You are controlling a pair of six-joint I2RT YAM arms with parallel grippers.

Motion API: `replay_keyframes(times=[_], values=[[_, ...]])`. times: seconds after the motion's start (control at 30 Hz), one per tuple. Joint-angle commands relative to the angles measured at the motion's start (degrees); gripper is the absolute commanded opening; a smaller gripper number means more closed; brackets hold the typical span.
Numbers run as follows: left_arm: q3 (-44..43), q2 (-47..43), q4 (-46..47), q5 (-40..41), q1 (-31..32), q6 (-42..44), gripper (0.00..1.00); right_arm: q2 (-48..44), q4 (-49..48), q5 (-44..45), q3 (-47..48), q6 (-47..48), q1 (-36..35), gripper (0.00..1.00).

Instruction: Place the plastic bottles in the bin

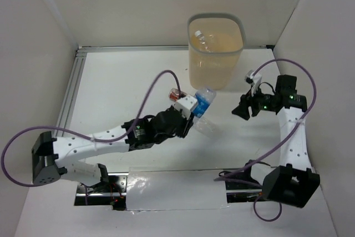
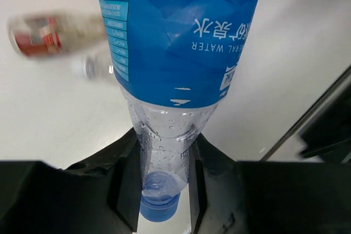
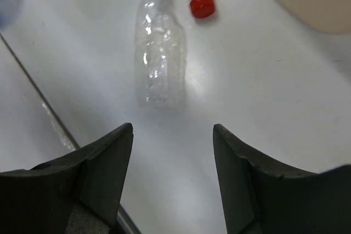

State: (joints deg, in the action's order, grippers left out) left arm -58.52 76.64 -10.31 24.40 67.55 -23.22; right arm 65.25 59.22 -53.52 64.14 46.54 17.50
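Two pincers: left pincer (image 2: 163, 187) pinching clear tapered neck of blue-labelled bottle (image 2: 175, 42); right pincer (image 3: 173, 173) spread

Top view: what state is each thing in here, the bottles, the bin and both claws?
left gripper: shut on a bottle's neck.
blue-labelled bottle: capped, clamped in that gripper.
right gripper: open, empty.
clear bottle: capped, lying on the table.
red-capped bottle: lying on the table.
bin: upright, open-topped, bottle inside.

- Flat white desk (image 1: 127, 81) spanning the scene.
- Silvery metal rail (image 1: 69, 90) along its left edge.
- Shiny reflective sheet (image 1: 172, 190) at the near edge.
- Plain white walls (image 1: 138, 4) on the far side.
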Motion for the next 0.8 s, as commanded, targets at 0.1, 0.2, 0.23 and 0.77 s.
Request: replay_keyframes(times=[0.1,0.2,0.23,0.77], values=[[-15.8,-1.6,6.6,2.8,-2.9,6.0,0.34,-5.4,-7.3,6.7,-9.8,-3.0,-7.1,0.78],[-21.4,0.8,13.4,0.8,-8.1,4.3,0.35,-5.4,-11.0,8.8,-12.4,-6.5,-9.8,0.81],[-23.0,2.6,14.4,-0.9,-11.8,3.3,0.35,-5.4,-11.8,9.8,-12.4,-7.6,-9.8,0.81],[-56.2,33.6,28.0,-19.2,-29.6,-19.0,0.43,-7.1,-14.1,16.3,-13.5,-8.8,-11.3,0.82]])
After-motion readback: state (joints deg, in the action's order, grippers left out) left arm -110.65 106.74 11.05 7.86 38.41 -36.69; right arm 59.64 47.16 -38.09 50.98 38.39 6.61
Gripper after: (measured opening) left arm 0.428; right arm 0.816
